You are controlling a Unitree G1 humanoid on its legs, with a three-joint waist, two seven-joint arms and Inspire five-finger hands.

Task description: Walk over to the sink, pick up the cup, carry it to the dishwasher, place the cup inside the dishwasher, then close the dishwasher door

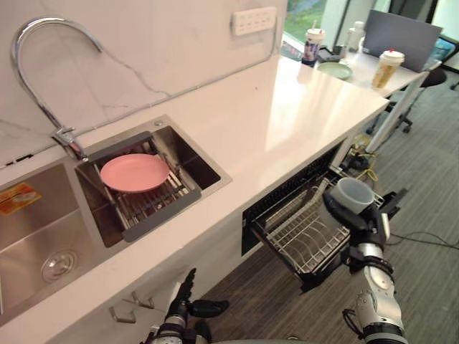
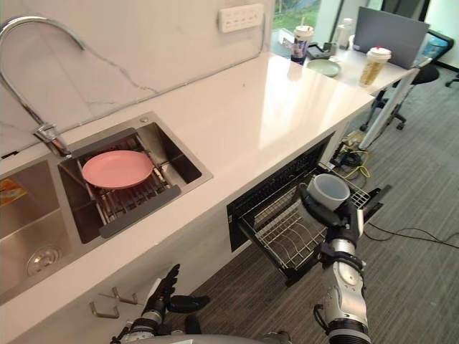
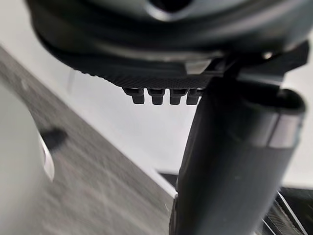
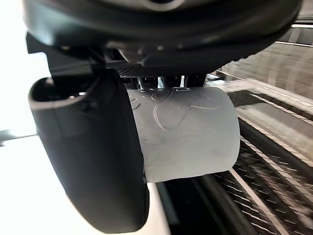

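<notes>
Cup (image 1: 353, 193) over the dishwasher rack (image 1: 301, 240)
The right robot hand (image 1: 361, 228) curls round the cup, with the rack just below it.

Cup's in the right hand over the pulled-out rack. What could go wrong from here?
1. The cup sits in the right hand over the outer end of the wire rack, not yet set down; released from there, it may tip or roll between the wires.
2. The rack stands far out from under the counter; if the cup lands badly, closing may jam.
</notes>
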